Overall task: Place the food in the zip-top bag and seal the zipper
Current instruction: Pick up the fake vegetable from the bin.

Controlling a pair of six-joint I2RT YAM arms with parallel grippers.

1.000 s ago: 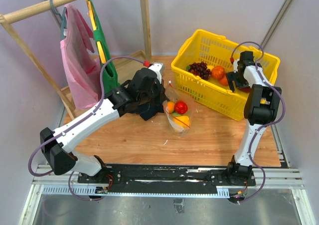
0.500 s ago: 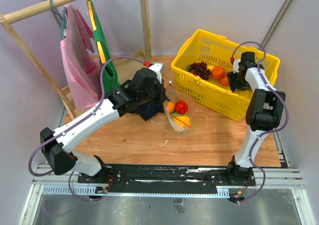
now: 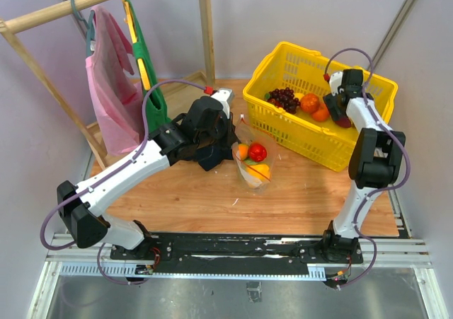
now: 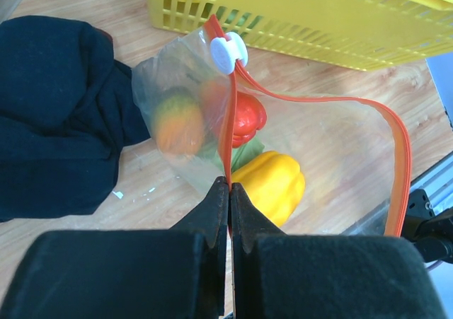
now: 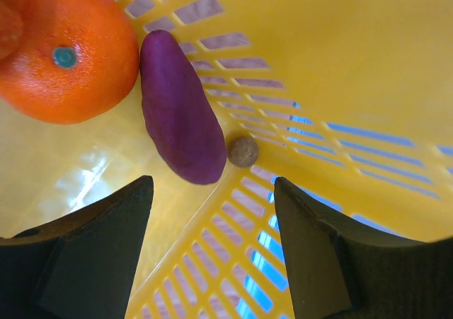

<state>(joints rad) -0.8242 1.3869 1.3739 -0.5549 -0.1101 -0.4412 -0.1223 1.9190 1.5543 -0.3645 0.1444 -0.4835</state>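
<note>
The zip-top bag (image 4: 318, 149) lies open on the table, its orange-red zipper (image 4: 400, 163) spread in a loop. My left gripper (image 4: 229, 184) is shut on the zipper's near edge (image 4: 225, 131). Inside the bag sit a yellow pepper (image 4: 272, 184), a red tomato (image 4: 248, 117) and an orange-green fruit (image 4: 177, 121). From above, the bag (image 3: 251, 160) is at the table's middle, just right of the left gripper (image 3: 230, 146). My right gripper (image 5: 212, 184) hangs open inside the yellow basket (image 5: 340, 64), just above a purple eggplant (image 5: 177, 110) and an orange (image 5: 64, 50), with nothing between its fingers.
The yellow basket (image 3: 283, 54) at the back right also holds dark grapes (image 3: 283, 96) and a small brown ball (image 5: 243, 151). A dark cloth (image 4: 56, 114) lies left of the bag. A wooden rack with pink (image 3: 110, 78) and green (image 3: 148, 71) bags stands at the back left.
My right gripper has moved toward the back of the basket, and the eggplant now shows beside it. The left arm and the bag have not moved.
</note>
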